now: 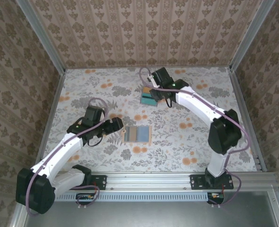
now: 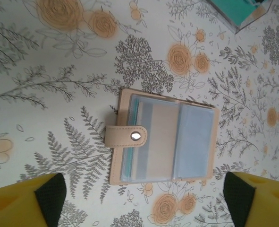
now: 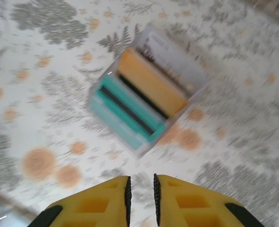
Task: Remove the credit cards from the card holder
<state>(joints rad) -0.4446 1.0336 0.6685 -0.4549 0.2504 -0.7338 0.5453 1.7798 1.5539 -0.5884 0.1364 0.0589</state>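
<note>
Hovering wide-open over the unfolded tan-leather card holder [image 2: 164,138], the left gripper [image 2: 141,194] likely next pinches its teal-edged plastic credit card [image 2: 134,113], while the right gripper [image 3: 140,189] at one o'clock sits closed, empty.

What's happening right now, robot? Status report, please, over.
Left gripper open, beside the card holder. Right gripper shut, empty, near the cards in the clear plastic box on the table. Holder lies open. Nothing blocking either.

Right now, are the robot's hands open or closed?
The left gripper is open, holding nothing.
The right gripper is shut, holding nothing.
</note>
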